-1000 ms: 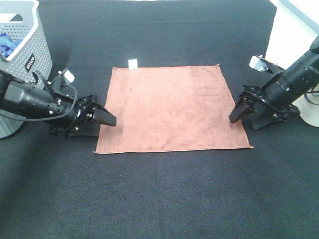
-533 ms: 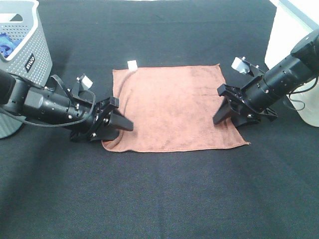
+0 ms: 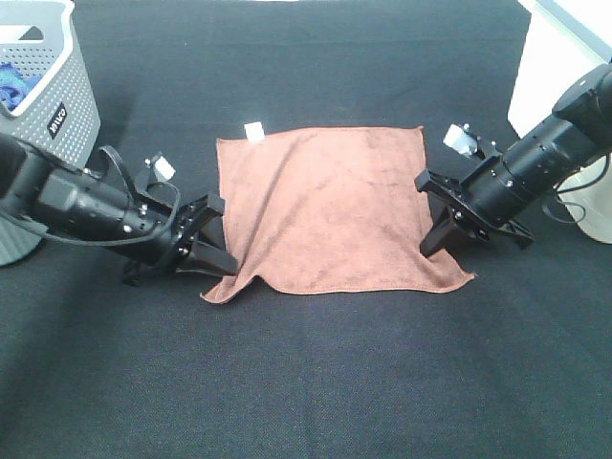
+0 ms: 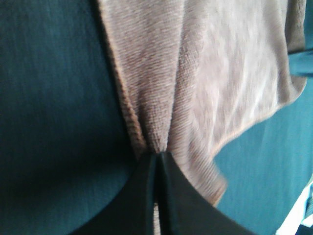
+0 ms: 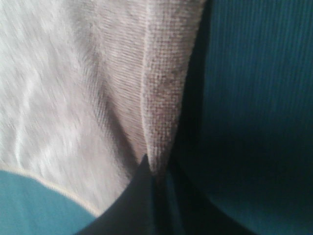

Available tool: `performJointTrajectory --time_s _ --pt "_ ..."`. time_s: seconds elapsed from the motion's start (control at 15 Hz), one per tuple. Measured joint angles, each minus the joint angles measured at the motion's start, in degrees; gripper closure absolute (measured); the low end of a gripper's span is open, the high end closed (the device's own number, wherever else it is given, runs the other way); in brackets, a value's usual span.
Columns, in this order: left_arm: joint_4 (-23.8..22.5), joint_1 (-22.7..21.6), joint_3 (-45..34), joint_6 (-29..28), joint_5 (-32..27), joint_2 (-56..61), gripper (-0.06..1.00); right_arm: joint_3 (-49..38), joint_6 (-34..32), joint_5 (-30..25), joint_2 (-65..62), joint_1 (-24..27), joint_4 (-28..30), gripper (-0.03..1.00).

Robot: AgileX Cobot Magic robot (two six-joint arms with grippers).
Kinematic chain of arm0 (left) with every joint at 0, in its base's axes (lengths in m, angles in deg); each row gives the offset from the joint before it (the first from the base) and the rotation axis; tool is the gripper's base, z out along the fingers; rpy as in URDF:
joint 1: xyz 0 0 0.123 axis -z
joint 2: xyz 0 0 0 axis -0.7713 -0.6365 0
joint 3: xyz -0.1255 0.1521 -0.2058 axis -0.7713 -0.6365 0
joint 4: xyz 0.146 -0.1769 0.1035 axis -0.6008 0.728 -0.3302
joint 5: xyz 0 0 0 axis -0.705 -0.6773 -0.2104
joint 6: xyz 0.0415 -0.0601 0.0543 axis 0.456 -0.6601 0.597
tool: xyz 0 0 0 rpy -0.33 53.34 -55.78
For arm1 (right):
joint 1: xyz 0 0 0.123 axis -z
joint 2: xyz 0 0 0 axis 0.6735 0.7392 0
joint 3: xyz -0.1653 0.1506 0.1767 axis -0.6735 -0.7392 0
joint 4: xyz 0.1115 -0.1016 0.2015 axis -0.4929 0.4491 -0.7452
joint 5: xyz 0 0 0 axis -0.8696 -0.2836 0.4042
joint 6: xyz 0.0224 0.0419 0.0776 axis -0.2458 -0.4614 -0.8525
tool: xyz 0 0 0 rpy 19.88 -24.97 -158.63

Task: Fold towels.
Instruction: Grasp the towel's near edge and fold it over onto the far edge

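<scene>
The reddish-brown towel (image 3: 330, 206) lies spread on the black table, its small white tag (image 3: 254, 131) at the far left corner. My left gripper (image 3: 222, 264) is shut on the towel's left edge near the front corner, and the cloth bunches into a pinched ridge (image 4: 156, 132). My right gripper (image 3: 433, 244) is shut on the towel's right edge near its front corner, with the hem (image 5: 159, 107) pinched between the fingertips. The front edge of the towel is pulled slightly inward and rumpled.
A grey perforated basket (image 3: 53, 115) with blue cloth (image 3: 11, 81) inside stands at the far left. A white object (image 3: 555, 57) stands at the far right edge. Black table cloth (image 3: 316, 382) covers the surface in front.
Both grippers moved inward onto the towel's side edges and closed on them. The front corners have drawn inward and the towel's left front has rumpled.
</scene>
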Motion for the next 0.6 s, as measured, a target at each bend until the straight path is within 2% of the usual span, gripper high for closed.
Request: performJointTrajectory --time_s 0.13,0.2,0.27,0.4,0.6 --pt "-9.85 0.0 0.0 -8.48 -0.29 3.27 0.94 -2.52 -0.46 -0.29 -2.12 -0.34 1.72 0.97" --pt "-17.3 0.0 -0.17 -14.04 -0.4 5.27 0.94 -5.33 -0.52 -0.57 -4.01 -0.34 2.12 0.97" --pt "-17.3 0.0 -0.17 -14.04 -0.4 5.27 0.94 -5.33 -0.52 -0.57 -4.01 -0.34 2.12 0.97" --pt "-23.09 0.0 -2.52 -18.11 -0.57 8.77 0.94 -10.14 -0.57 0.06 -6.65 -0.4 2.18 0.97" --pt "-24.29 0.0 -8.31 -18.96 -0.57 12.66 0.94 -15.41 -0.57 0.97 -9.8 -0.46 2.18 0.97"
